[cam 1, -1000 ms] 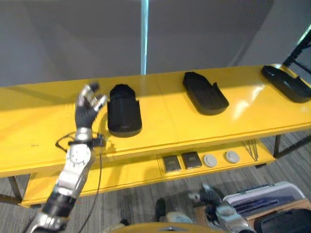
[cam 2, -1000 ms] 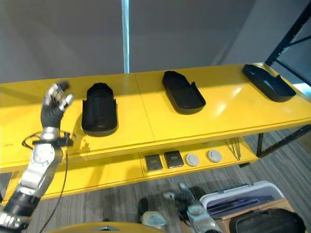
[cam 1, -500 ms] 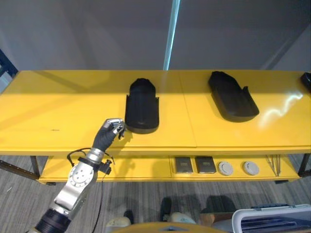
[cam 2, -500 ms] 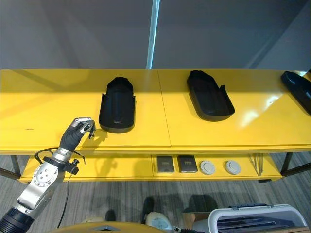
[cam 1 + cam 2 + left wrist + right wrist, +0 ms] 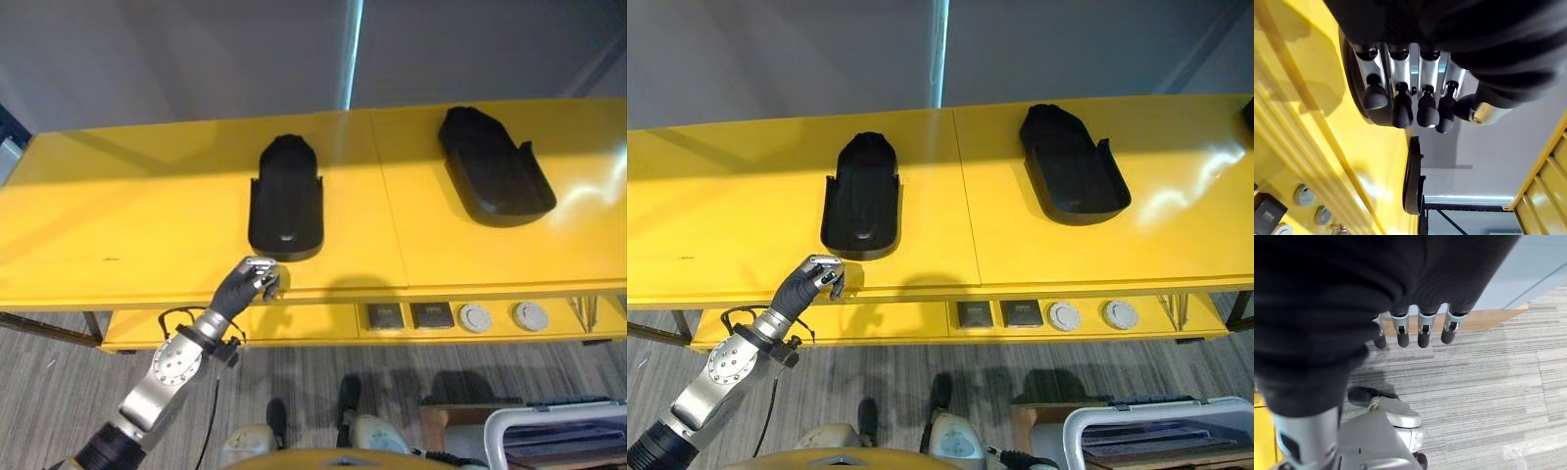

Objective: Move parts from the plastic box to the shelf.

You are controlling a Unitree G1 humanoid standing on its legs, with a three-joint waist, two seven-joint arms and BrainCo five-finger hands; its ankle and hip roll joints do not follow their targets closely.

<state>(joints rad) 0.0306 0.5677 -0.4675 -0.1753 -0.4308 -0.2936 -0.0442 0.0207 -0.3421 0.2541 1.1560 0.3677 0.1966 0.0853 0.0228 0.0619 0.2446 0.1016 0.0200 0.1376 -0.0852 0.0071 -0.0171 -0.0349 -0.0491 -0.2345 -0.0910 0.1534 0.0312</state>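
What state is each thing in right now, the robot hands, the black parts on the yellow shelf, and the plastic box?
Left robot hand: fingers curled, holding nothing, at the shelf's front edge.
Right robot hand: fingers relaxed, empty, over the grey floor.
Left black moulded plastic part: lying flat on the yellow shelf top, hollow side up.
Right black moulded plastic part: lying flat, angled.
White plastic box: on the floor, holding dark parts.

Left hand (image 5: 813,279) at the front edge of the yellow shelf (image 5: 745,196), fingers curled and empty, just beside the near end of a black part (image 5: 862,196). Second black part (image 5: 1073,166) farther right on the same shelf. Corner of the plastic box (image 5: 1156,431) on the floor, lower right.
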